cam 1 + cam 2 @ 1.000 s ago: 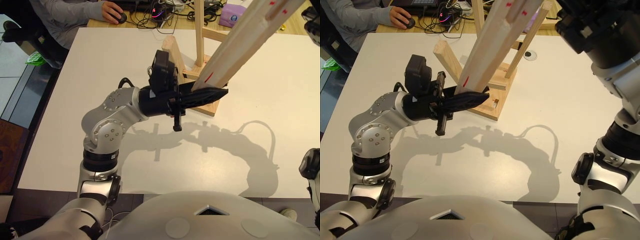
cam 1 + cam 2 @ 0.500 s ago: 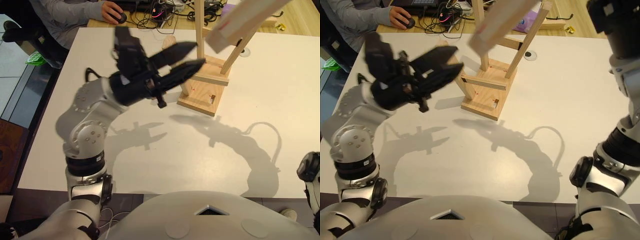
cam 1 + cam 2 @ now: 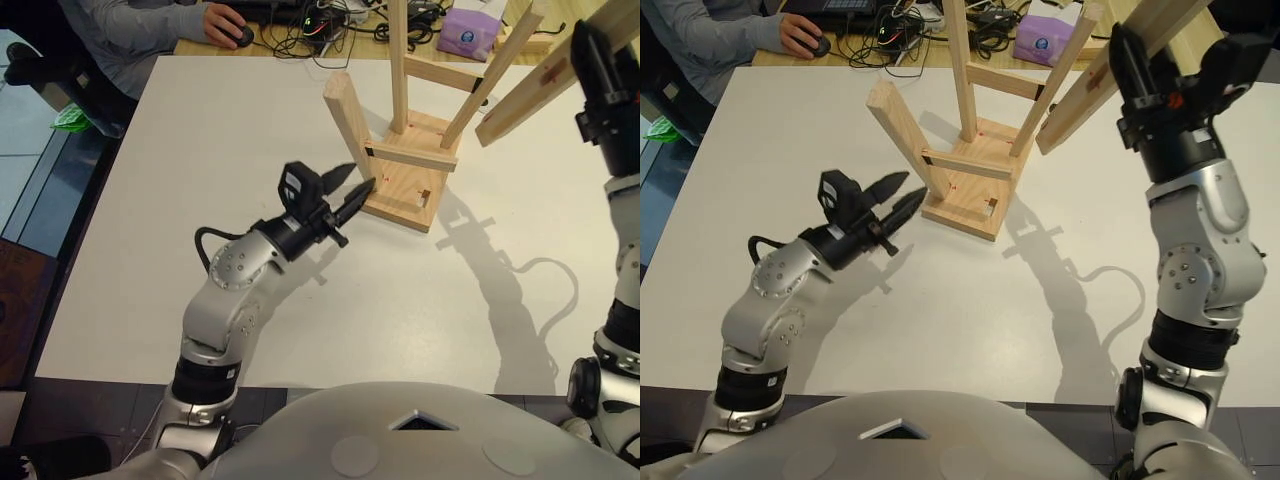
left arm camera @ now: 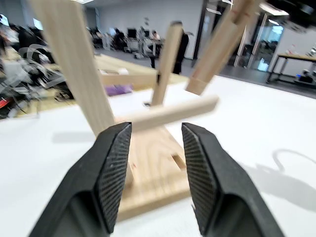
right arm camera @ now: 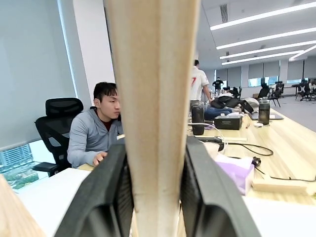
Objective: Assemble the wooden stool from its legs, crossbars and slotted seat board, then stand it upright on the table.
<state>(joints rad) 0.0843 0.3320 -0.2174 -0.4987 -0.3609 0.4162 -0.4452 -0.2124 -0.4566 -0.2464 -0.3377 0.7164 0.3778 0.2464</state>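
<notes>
While the stool [image 3: 410, 150] sits upside down on the white desk [image 3: 200, 150], it only has three legs in so far. The seat board [image 3: 400, 200] lies flat on the desk toward the far side. One leg [image 3: 345, 115] leans off to the robot's left, one [image 3: 398, 60] stands pretty much straight up, and a third [image 3: 490, 75] angles off to the right. A low crossbar [image 3: 415, 157] sticks out from the left leg just above the board, and a second one [image 3: 440, 72] sits higher up at the back. You can also see an open slot [image 3: 424, 197] in the near right corner of the board. The right hand [image 3: 1175, 50] is up in the air to the right of the stool, clamped on a loose leg [image 3: 540, 85], with one finger on each side of the wood. That leg hangs at a slant with its lower end above the desk, near the third leg. The left hand [image 3: 362, 176] is low over the desk with its fingers [image 4: 113, 173] spread and nothing between them. Its tips point at the board's near left corner, right by the foot of the leaning leg, and I can't tell if they actually touch. A purple box [image 3: 466, 30] and some cables [image 3: 330, 20] sit on the next desk behind.
</notes>
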